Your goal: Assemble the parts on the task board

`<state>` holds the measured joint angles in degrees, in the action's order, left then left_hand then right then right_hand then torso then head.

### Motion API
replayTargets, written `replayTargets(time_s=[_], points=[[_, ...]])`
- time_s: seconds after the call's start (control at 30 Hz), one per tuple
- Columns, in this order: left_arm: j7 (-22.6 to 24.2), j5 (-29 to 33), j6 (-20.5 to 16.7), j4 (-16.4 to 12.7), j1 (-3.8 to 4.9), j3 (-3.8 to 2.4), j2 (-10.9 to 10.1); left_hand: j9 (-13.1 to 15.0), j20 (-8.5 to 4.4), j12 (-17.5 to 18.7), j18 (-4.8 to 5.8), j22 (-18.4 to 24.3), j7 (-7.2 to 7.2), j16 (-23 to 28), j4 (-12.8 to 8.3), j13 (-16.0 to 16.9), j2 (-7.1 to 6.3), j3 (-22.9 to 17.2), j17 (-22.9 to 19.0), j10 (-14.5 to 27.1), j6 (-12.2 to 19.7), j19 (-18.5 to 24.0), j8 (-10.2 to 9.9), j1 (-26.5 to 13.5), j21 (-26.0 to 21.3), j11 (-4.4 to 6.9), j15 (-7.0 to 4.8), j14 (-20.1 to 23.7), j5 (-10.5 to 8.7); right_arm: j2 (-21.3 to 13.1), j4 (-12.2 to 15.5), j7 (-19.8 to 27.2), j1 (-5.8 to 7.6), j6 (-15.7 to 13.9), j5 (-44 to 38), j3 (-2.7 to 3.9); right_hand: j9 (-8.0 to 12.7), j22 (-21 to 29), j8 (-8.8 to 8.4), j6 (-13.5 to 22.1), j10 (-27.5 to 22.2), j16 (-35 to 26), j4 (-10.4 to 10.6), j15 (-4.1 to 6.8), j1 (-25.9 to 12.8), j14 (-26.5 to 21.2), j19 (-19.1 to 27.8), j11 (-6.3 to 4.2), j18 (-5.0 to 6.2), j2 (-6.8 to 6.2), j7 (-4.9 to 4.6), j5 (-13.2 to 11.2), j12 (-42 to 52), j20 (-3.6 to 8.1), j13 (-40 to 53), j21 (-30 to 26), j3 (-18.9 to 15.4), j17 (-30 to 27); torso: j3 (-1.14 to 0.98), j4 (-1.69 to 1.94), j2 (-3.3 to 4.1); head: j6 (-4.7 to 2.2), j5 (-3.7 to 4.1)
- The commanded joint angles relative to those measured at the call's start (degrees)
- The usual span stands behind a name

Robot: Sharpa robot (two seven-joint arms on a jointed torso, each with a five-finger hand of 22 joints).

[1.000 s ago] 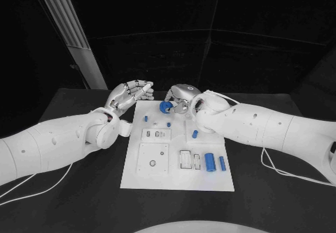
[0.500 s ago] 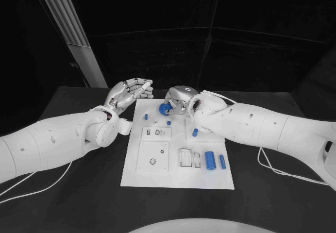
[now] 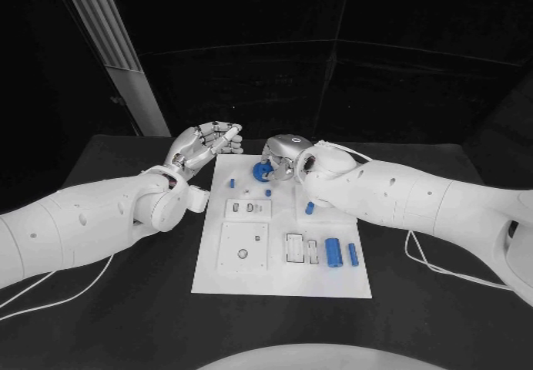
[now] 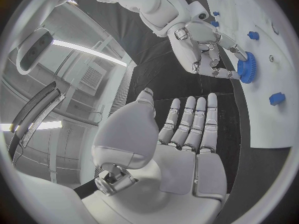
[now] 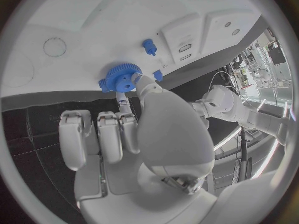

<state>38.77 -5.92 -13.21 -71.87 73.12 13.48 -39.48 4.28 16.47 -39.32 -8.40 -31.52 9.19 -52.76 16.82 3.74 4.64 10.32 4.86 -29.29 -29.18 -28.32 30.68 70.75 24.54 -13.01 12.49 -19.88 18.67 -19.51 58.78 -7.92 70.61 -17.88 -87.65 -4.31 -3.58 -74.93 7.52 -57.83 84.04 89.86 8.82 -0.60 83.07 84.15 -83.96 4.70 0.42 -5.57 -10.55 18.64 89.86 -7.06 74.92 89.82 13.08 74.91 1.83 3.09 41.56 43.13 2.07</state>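
Right hand [image 3: 284,154]: pinches one round blue toothed plastic gear [image 3: 262,171] at the 12 o'clock end of the white rectangular task board [image 3: 333,285].
Left hand [image 3: 200,148]: empty, fingers apart, raised at the gear's 9 o'clock, off the board.
Two blue cylinders [image 3: 333,250] lie at the board's 4 o'clock.

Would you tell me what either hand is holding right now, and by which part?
The right hand pinches the blue gear by its toothed rim at the task board's far end; the left hand holds nothing.
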Motion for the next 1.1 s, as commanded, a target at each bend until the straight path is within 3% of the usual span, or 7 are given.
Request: replayTargets(time_s=[0.03, 0.47, 0.6, 0.8, 1.1], points=[[8.6, -0.2, 0.1, -0.2, 0.08, -0.04, 0.0, 0.1, 0.02, -0.4, 0.53, 0.1, 6.23, -0.3, -0.1, -0.1, 0.52, -0.1, -0.1, 0.5, 0.2, 0.3, -0.4, 0.1, -0.1, -0.06, -0.06, 0.4, 0.32, 0.2, -0.3, -0.9, 0.06, 2.0, -1.1, 0.03, -3.1, -15.1, -0.63, -1.3, 6.0, 0.1, -0.4, -0.29, 0.2, 5.9, -6.0, 0.53, -0.42, 0.6, 1.5, -0.6, 0.1, -0.04, 15.1, 0.2, -0.1, 15.1, 0.02, -0.07, 0.0, -0.07, 0.08], [8.5, -0.2, 0.1, -0.2, 0.09, -0.04, 0.0, 0.1, 0.02, -0.4, 0.54, 0.1, 6.23, -0.4, -0.1, -0.1, 0.54, -0.1, -0.1, 0.5, 0.2, 0.3, -0.4, 0.1, -0.1, -0.06, -0.06, 0.4, 0.34, 0.5, -0.6, -0.9, 0.03, 3.2, -1.2, 0.03, -2.1, -15.1, -2.98, 1.6, 6.0, 0.1, -0.9, -0.9, -1.0, 5.9, -6.0, 1.11, -0.42, -0.01, 0.93, -2.5, 0.1, -0.67, 15.1, 0.2, -0.5, 15.1, -0.03, -0.06, -0.03, 0.1, 0.08], [8.5, -0.2, 0.2, -0.1, 0.09, -0.04, 0.0, 0.1, 0.02, -0.4, 0.54, 0.1, 6.23, -0.4, -0.1, -0.1, 0.54, -0.1, -0.1, 0.5, 0.2, 0.3, -0.4, 0.1, -0.1, -0.06, -0.06, 0.4, 0.34, 0.5, -0.7, -1.2, 0.03, 3.6, -1.2, 0.03, -1.2, -15.1, -4.0, 5.0, 6.0, 0.1, -1.5, -0.58, -0.8, 5.9, -6.0, 0.55, -0.42, -0.11, 1.68, -4.6, 0.1, -0.55, 15.1, 0.2, -0.5, 15.1, -0.02, -0.05, -0.01, 0.21, 0.1], [8.4, -0.2, 0.2, -0.1, 0.09, -0.04, 0.0, 0.1, 0.02, -0.4, 0.54, 0.1, 6.23, -0.4, -0.1, -0.1, 0.54, -0.1, -0.1, 0.5, 0.2, 0.3, -0.4, 0.1, -0.1, -0.06, -0.06, 0.4, 0.34, 0.3, -0.5, -1.3, 0.02, 3.5, -1.2, 0.03, -0.4, -15.1, -3.95, 9.2, 6.0, 0.1, -2.3, 0.17, -0.8, 5.9, -6.0, -0.45, -0.42, -0.02, 2.63, -6.4, 0.1, 0.1, 15.1, 0.2, -0.8, 15.1, 0.0, -0.04, 0.0, 0.2, 0.2], [8.3, -0.2, 0.3, 0.0, 0.09, -0.04, 0.1, 0.1, 0.02, -0.5, 0.55, 0.1, 6.23, -0.4, -0.1, -0.1, 0.56, -0.1, -0.1, 0.5, 0.2, 0.3, -0.4, 0.1, -0.1, -0.06, -0.05, 0.5, 0.35, -0.6, 0.8, -0.6, -0.09, 0.9, -1.1, 0.03, -0.5, -15.1, -3.53, 9.2, 6.0, 0.1, -2.3, 0.41, -1.0, 5.9, -6.0, -0.62, -0.42, 0.12, 2.72, -6.7, 0.1, 0.38, 15.1, 0.2, -1.0, 15.1, -0.04, -0.09, -0.02, 0.37, 0.18]])
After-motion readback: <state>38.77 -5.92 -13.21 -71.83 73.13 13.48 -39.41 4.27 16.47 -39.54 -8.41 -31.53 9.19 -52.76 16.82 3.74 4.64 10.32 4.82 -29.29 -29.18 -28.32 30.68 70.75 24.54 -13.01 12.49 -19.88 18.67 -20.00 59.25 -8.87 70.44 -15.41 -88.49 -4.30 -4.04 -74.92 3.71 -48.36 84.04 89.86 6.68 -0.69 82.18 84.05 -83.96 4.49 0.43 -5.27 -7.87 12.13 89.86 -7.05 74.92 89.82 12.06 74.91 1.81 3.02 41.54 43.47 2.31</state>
